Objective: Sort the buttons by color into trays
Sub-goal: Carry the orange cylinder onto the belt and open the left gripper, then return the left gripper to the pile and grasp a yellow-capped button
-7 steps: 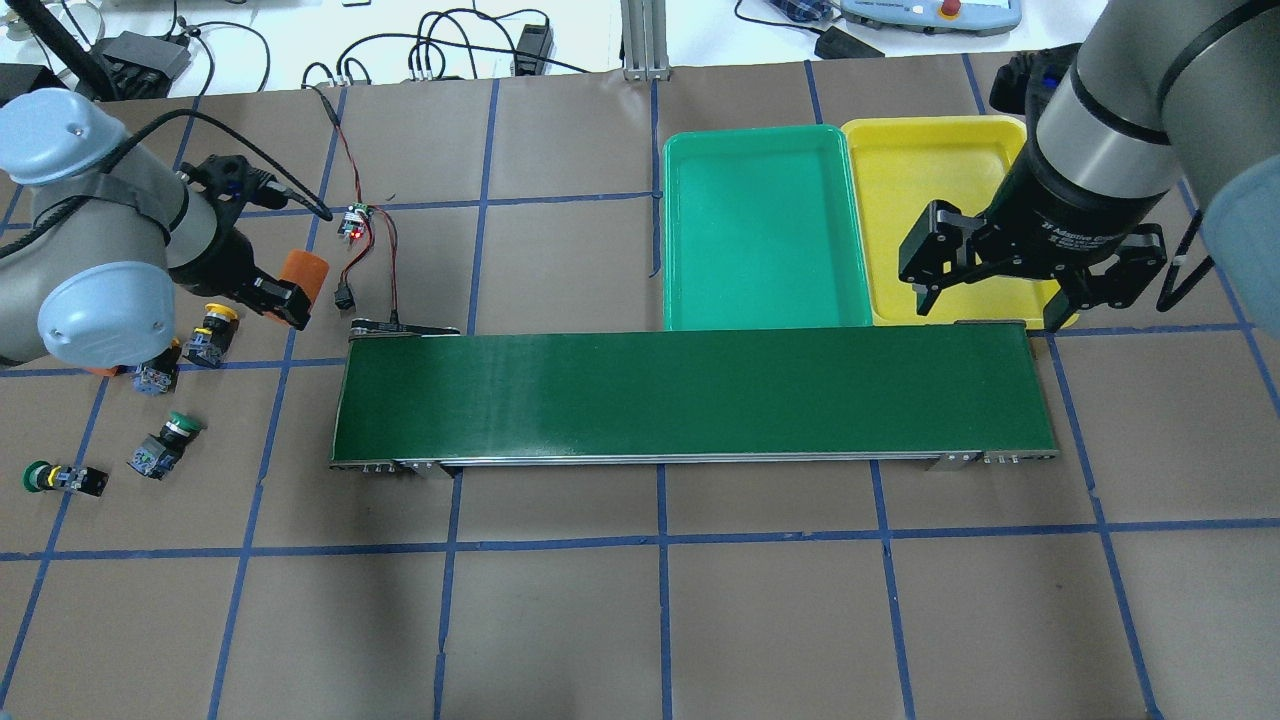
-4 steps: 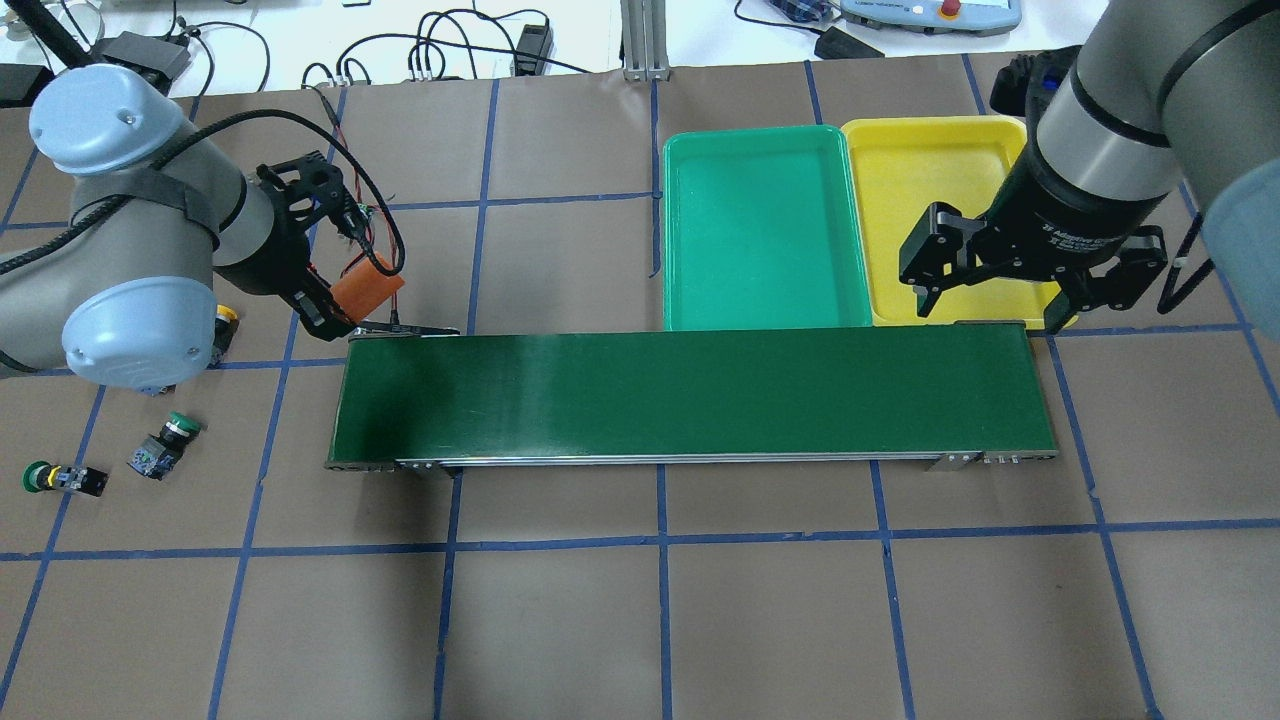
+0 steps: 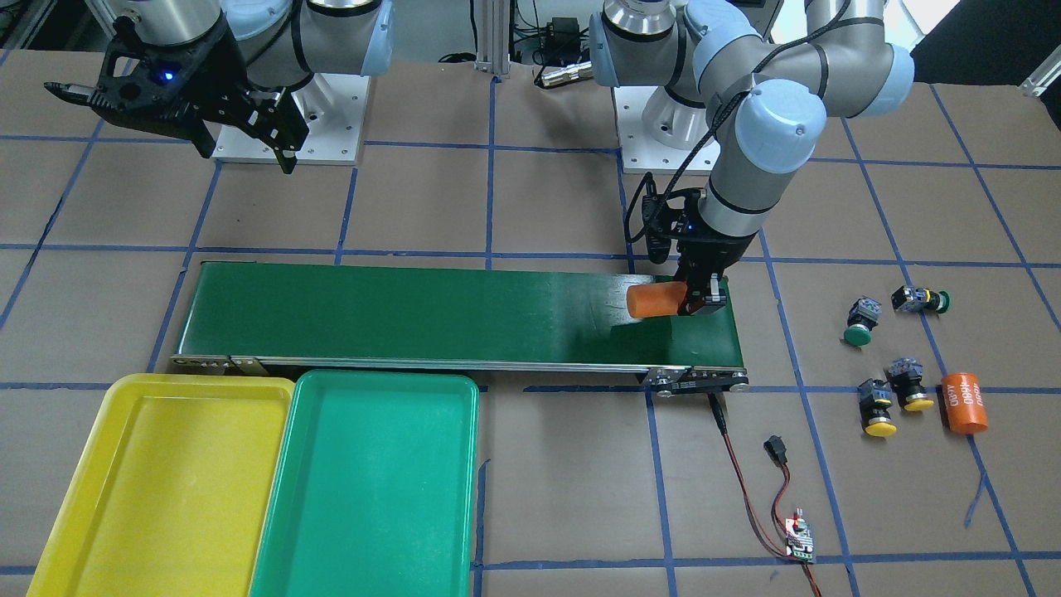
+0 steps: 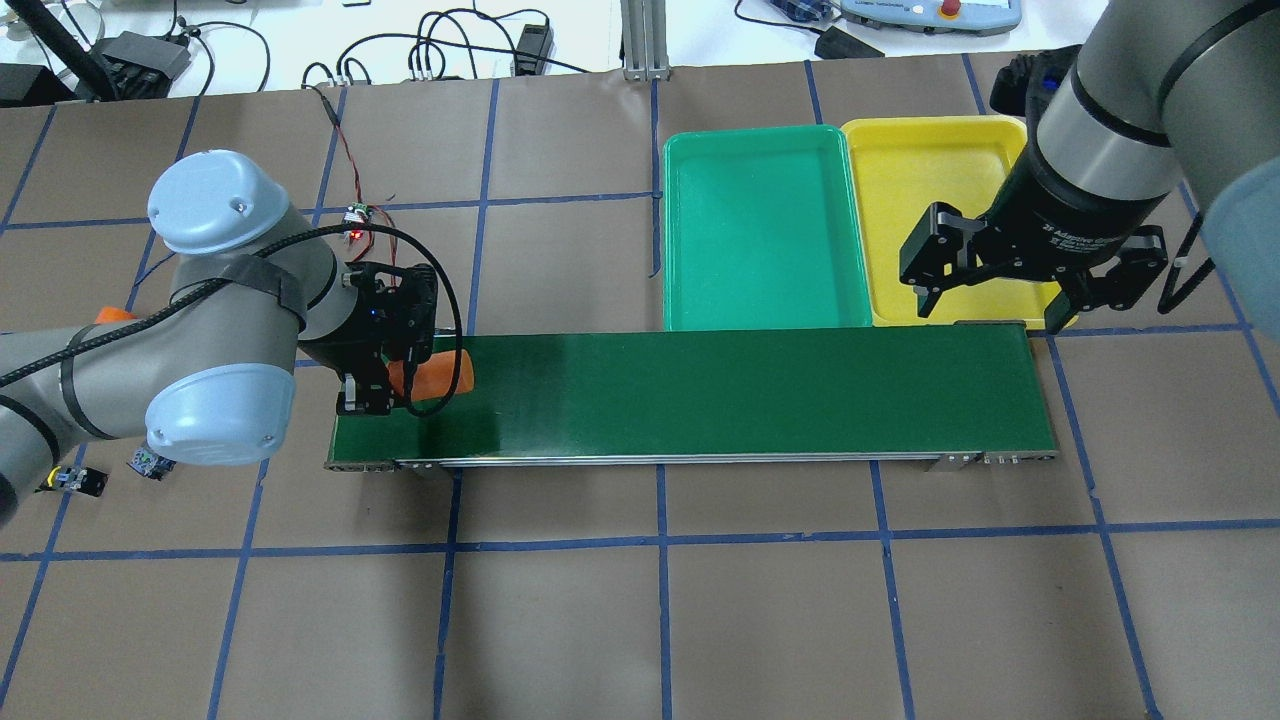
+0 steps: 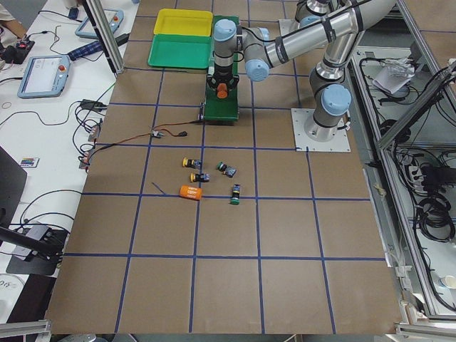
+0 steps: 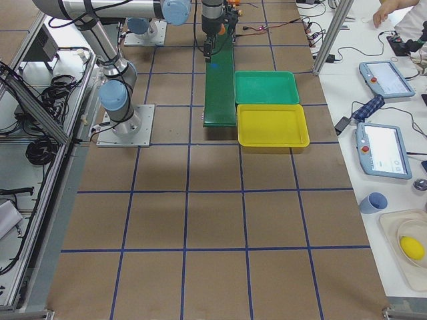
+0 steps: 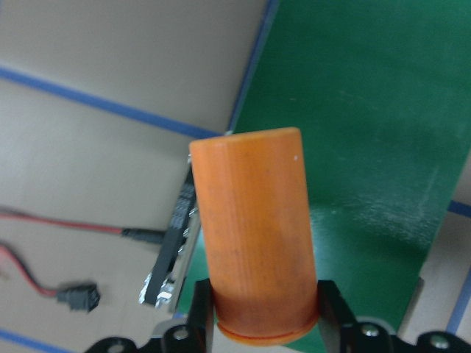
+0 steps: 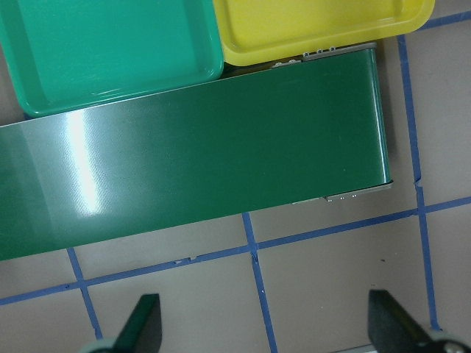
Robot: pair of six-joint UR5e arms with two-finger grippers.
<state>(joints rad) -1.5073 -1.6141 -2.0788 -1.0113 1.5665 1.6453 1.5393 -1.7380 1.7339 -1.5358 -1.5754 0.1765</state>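
Gripper, left [image 3: 692,300]: clenched on orange cylinder [image 3: 653,300], over one end of conveyor belt [image 3: 414,315].
Gripper, right [image 4: 990,312]: released, empty, near the belt's other end.
Buttons [image 3: 877,406]: you had all four on the table [image 3: 580,497], outside green tray [image 3: 373,497] and yellow tray [image 3: 166,481].

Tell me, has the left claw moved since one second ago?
Yes. The left claw, holding the orange cylinder, moved rightward from beside the conveyor belt to over its left end.
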